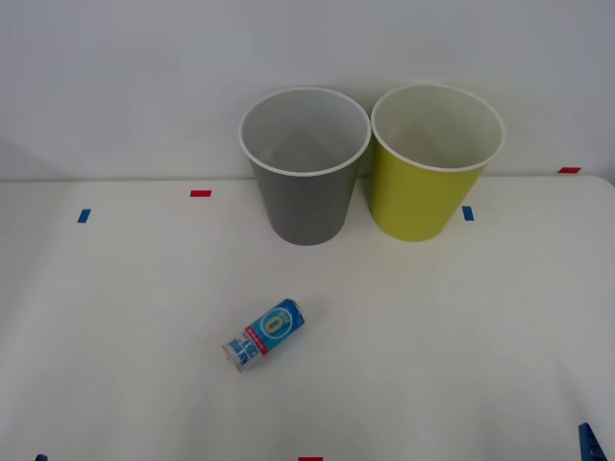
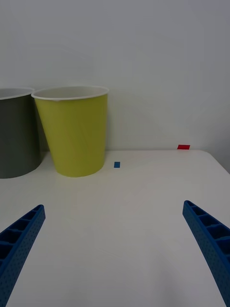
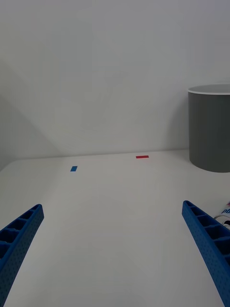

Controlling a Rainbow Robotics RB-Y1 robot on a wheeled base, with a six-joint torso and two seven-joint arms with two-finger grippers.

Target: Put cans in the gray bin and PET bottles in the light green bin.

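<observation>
Can (image 1: 264, 333): small blue drink can with a yellow oval logo, a red-and-white band and silver ends; lying on its side on the white table (image 1: 461, 327), set diagonally, in the near middle and a little toward the robot's left; well apart from both bins and in front of the gray one; a small part of it seen at the edge of the left wrist view (image 3: 225, 211).

Gray bin (image 1: 305, 168): upright at the far side of the table by the wall, dark gray outside, white rim, pale inside; nothing seen inside.

Light green bin (image 1: 434, 165): upright just beside the gray bin, on its right; yellow-green outside, white rim; rims very close, touching or not cannot be told.

Left gripper (image 3: 112, 254): well above the table on the left side, blue ribbed fingers (image 3: 19, 240) spread wide, holding nothing; gray bin ahead of it (image 3: 211, 129).

Right gripper (image 2: 112, 254): well above the table on the right side, fingers (image 2: 206, 235) spread wide, holding nothing; facing the light green bin (image 2: 74, 132), gray bin beside that (image 2: 17, 134); one blue fingertip at the near right corner of the front view (image 1: 590, 444).

Tape marks: small red mark (image 1: 200, 193) and blue mark (image 1: 84, 216) on the table's far left part, blue mark (image 1: 468, 213) and red mark (image 1: 569, 170) on the right.
</observation>
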